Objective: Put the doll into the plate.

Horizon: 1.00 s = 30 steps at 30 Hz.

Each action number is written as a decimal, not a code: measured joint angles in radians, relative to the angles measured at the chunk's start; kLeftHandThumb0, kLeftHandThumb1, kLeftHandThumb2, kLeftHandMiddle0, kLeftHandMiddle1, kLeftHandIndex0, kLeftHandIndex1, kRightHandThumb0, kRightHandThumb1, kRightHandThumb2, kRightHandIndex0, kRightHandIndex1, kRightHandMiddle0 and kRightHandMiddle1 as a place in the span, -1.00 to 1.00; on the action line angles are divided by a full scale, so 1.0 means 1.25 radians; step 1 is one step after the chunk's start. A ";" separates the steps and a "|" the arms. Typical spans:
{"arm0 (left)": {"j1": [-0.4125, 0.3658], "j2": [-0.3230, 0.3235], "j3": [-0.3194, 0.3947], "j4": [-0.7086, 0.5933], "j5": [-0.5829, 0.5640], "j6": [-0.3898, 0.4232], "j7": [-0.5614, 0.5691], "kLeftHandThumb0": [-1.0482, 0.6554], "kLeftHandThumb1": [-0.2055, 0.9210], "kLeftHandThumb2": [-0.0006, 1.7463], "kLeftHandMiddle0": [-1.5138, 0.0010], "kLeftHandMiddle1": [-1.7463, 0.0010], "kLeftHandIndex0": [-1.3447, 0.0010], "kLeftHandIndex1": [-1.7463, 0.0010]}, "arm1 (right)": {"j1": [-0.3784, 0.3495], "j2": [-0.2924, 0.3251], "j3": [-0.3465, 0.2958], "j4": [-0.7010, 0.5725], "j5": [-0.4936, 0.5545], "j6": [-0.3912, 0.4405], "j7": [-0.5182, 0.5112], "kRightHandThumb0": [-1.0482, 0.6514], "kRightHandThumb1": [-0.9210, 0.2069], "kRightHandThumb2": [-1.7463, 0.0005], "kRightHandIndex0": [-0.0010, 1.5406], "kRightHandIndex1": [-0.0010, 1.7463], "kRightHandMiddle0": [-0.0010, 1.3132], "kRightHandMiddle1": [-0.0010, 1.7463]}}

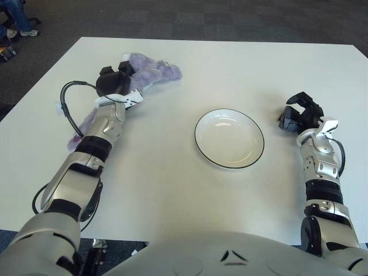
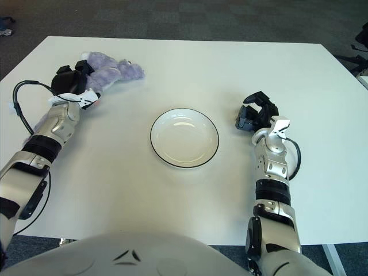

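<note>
A purple plush doll (image 1: 156, 70) lies at the far left of the white table (image 1: 172, 190); its body runs back under my left forearm towards the near left. My left hand (image 1: 114, 80) sits on top of the doll's middle, fingers pointing forward. The empty white plate with a dark rim (image 1: 229, 138) stands in the middle of the table, well to the right of the doll. Beside the plate's right edge is my right hand (image 1: 298, 112), fingers loosely bent and holding nothing.
A black cable (image 1: 66, 106) loops out from my left forearm over the table's left side. Dark carpet surrounds the table, and a person's legs (image 1: 14, 20) show at the far left corner.
</note>
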 measured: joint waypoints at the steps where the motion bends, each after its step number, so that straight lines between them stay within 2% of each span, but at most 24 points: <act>1: 0.000 0.000 0.002 0.006 0.000 -0.010 0.012 0.85 -0.34 0.71 0.04 -1.00 -0.45 -1.00 | 0.000 0.000 0.000 0.000 0.000 0.000 0.001 0.23 0.49 -0.82 0.05 0.96 -0.16 1.00; 16: 0.004 -0.001 0.007 0.089 0.003 -0.166 0.196 0.88 -0.40 0.76 -0.01 -1.00 -0.48 -1.00 | 0.001 -0.002 0.000 0.000 0.000 0.000 0.007 0.23 0.49 -0.82 0.04 0.97 -0.17 1.00; 24: 0.008 -0.001 0.004 0.091 0.010 -0.186 0.243 0.88 -0.41 0.77 -0.01 -1.00 -0.50 -1.00 | 0.001 -0.003 0.000 -0.001 0.006 0.002 0.008 0.23 0.48 -0.81 0.04 0.97 -0.17 1.00; 30: 0.017 -0.004 0.012 0.078 0.001 -0.188 0.245 0.88 -0.41 0.77 -0.01 -1.00 -0.52 -1.00 | 0.001 -0.004 0.000 -0.002 0.007 0.006 0.011 0.23 0.47 -0.81 0.04 0.97 -0.17 1.00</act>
